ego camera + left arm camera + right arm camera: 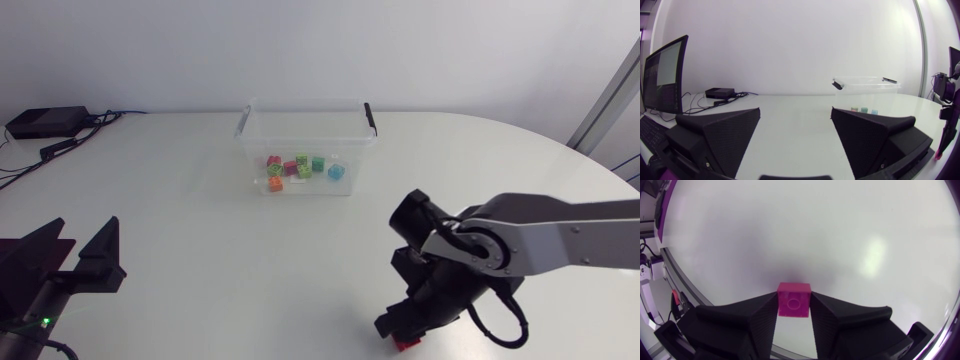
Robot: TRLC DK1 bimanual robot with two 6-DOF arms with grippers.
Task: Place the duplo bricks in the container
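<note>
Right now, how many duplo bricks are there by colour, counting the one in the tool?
Magenta plastic bricks: 3, one in the right tool, two in the clear plastic container
Green bricks: 4
Orange bricks: 1
Light blue bricks: 1
Total: 9; the boxed ones are small, so roughly.

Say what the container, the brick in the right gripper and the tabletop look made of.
Container: clear plastic, likely rigid; the bricks inside show through its walls.
Pink brick in the right gripper: moulded plastic, smooth satin finish, crisp edges and a round stud.
Tabletop: white, smooth, semi-gloss, with soft light reflections; laminate or painted, cannot tell.
</note>
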